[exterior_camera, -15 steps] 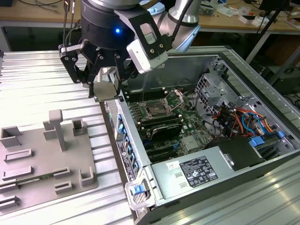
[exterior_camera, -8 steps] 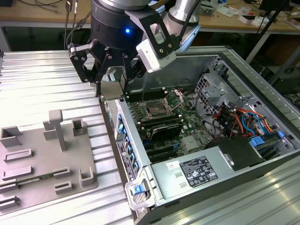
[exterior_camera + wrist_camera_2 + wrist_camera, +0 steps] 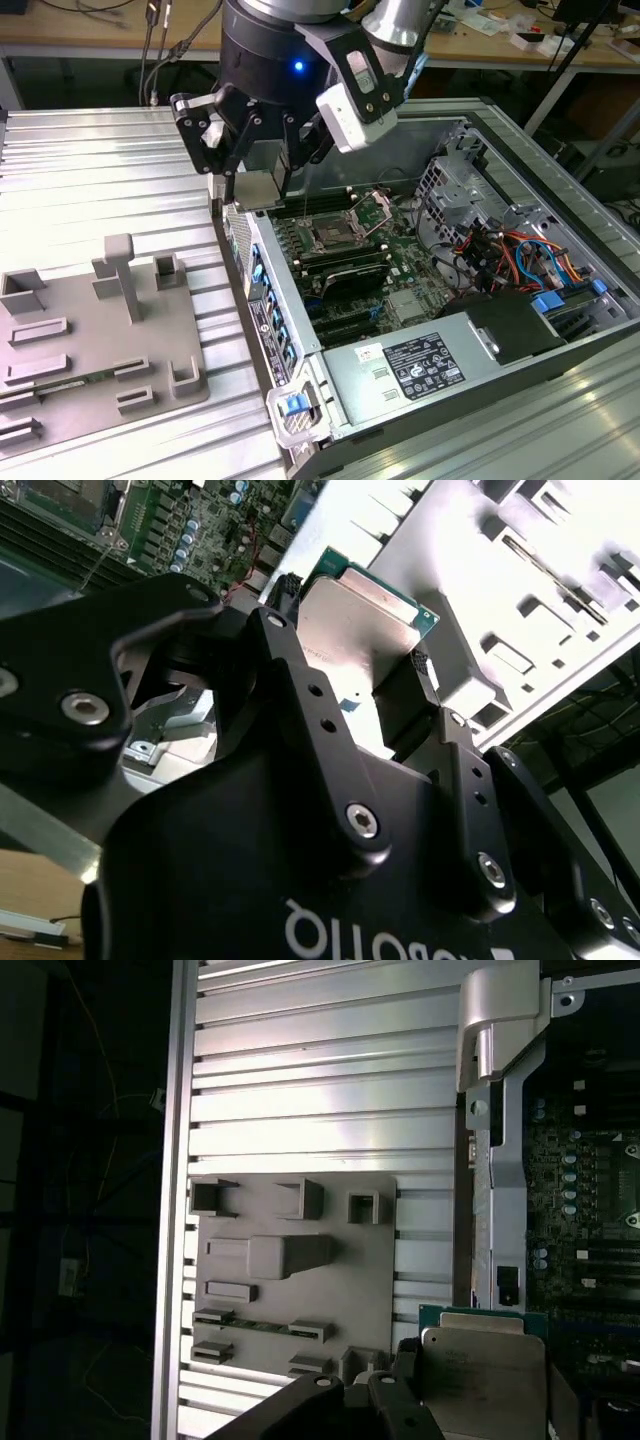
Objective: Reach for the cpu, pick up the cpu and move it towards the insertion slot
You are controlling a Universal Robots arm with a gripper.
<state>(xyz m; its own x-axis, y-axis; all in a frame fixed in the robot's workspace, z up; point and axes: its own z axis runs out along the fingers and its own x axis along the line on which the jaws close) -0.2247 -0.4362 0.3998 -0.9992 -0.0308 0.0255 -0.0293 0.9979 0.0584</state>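
Pincer [image 3: 262, 185] pinches the cpu [image 3: 362, 615] by two opposite edges, carried level in the air over the near wall of the open computer case [image 3: 500, 130], short of the insertion slot [image 3: 330, 236]. Judgement: keep the chip flat, travel slowly, grip unchanged, and clear the wire levers beside the socket.

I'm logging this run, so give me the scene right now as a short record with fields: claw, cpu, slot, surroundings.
claw: shut on the cpu, held above the case's edge
cpu: silvery top, green rim, clamped between the fingers, off any surface
slot: square socket on the green board, metal frame open, nothing in it; the cpu is to the exterior view's left of it
tray: grey holder on the ribbed table, beside the case
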